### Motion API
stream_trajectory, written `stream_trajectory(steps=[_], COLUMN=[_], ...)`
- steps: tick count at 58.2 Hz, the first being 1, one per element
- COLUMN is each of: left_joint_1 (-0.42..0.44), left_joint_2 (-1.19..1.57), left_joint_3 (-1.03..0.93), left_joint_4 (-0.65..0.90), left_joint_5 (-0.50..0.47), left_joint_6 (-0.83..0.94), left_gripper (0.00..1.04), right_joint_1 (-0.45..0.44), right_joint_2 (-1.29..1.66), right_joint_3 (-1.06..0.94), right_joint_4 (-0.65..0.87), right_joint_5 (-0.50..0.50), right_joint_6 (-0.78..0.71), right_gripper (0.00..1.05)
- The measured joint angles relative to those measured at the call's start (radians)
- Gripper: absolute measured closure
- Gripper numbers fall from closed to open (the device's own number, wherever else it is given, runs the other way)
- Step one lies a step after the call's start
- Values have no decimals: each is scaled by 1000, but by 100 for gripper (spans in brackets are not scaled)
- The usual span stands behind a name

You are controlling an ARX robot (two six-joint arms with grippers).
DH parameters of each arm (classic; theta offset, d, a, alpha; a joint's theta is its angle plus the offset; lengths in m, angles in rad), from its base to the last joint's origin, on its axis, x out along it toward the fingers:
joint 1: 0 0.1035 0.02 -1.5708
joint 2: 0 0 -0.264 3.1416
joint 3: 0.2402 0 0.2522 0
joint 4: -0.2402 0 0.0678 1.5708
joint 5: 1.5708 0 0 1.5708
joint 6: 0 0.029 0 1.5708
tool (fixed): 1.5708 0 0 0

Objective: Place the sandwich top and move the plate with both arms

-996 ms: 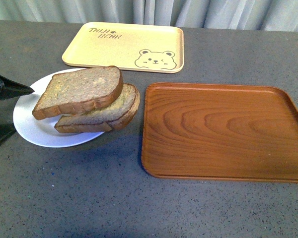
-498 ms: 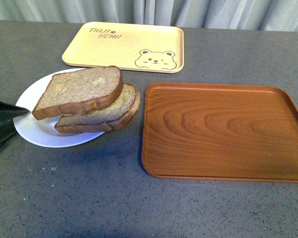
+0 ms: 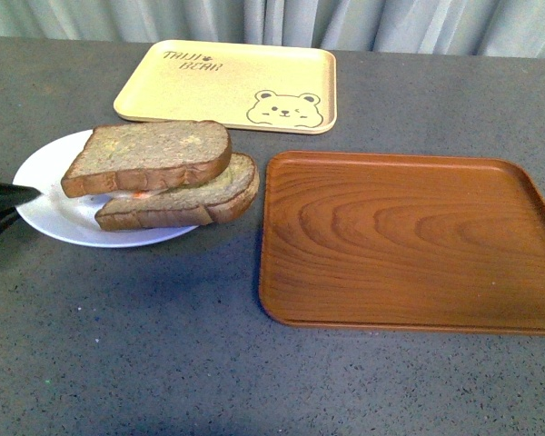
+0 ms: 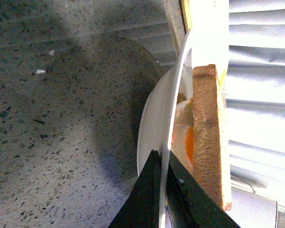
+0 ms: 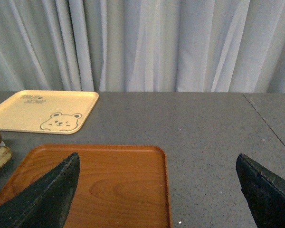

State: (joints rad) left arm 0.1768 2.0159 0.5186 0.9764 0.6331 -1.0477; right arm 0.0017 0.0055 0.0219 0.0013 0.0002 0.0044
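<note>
The white plate sits left of centre on the table, and the shadow under it suggests it is raised slightly. On it the sandwich top lies over a lower slice, shifted a little to the left. My left gripper is shut on the plate's left rim. In the left wrist view its black fingers pinch the thin rim of the plate, with the sandwich top and a bit of orange filling just beyond. My right gripper is open and empty, hovering over the brown tray's right side.
A brown wood-grain tray lies right of the plate, almost touching the bread. A pale yellow bear-printed tray sits behind, near the curtain. Bare grey tabletop stretches in front.
My left gripper's fingers, spread apart at the plate's left edge a second ago, have shut on the rim. The plate has shifted slightly left and is slightly raised and tilted, the sandwich moving with it.
</note>
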Motion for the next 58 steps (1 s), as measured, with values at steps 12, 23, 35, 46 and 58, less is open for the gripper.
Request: stream_trajectory(steps=[12,23,35,46,58], left_joint_1=[-6,-24,-81,-156,-220], left_joint_2=[-70,-105,-115,-64,60], left_joint_3=[0,22,97,243,446], left_joint_4=[-3,-7,-50,-127,-224], left_joint_5=[-8,-5,-25,-60,-79], left_joint_6=[-43,-98,-126,-127,-124], left_gripper=[103,103,103,103,103], right_joint_1=[0,0,0,0,0], right_joint_2=[0,0,0,0,0], right_joint_3=[0,0,0,0,0], right_joint_4=[0,0,0,0,0], right_joint_5=[0,0,0,0,0], right_joint_6=[0,0,0,0,0], right_gripper=[9,9,9,9,9])
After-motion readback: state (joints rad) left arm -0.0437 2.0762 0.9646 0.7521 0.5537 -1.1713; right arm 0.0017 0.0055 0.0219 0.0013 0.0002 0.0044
